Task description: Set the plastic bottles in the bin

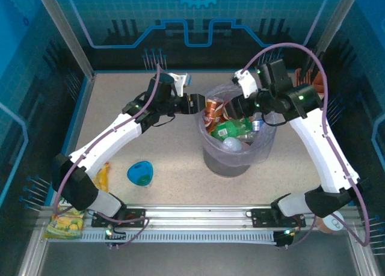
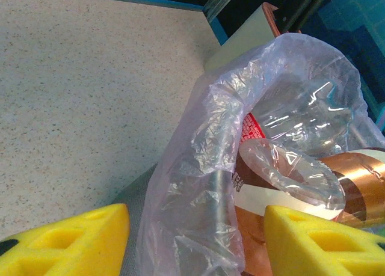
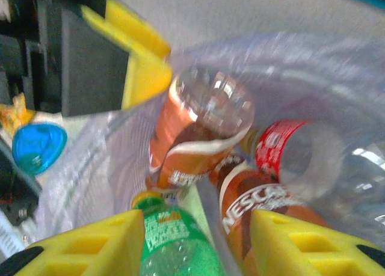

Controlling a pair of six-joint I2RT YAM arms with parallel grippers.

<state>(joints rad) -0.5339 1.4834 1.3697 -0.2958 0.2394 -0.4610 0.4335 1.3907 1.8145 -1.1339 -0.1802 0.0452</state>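
Note:
The bin (image 1: 231, 163), a grey bucket lined with a thin lilac bag, stands mid-table holding several plastic bottles: a brown-labelled one (image 1: 213, 110), a green one (image 1: 231, 128) and a clear one (image 1: 233, 145). My left gripper (image 1: 195, 103) sits at the bin's left rim. It is open (image 2: 195, 213), its yellow fingers straddling the bagged rim (image 2: 198, 186), with the brown bottle (image 2: 355, 174) just inside. My right gripper (image 1: 252, 110) hovers over the bin's middle. It is open (image 3: 197, 219) above the green bottle (image 3: 174, 246) and a brown-labelled bottle (image 3: 252, 210), in a blurred frame.
A small blue bowl (image 1: 141, 172) lies left of the bin. Yellow snack packets (image 1: 102, 178) (image 1: 63, 223) lie by the left arm's base. The beige-and-orange knife block (image 2: 252, 29) stands behind the bin.

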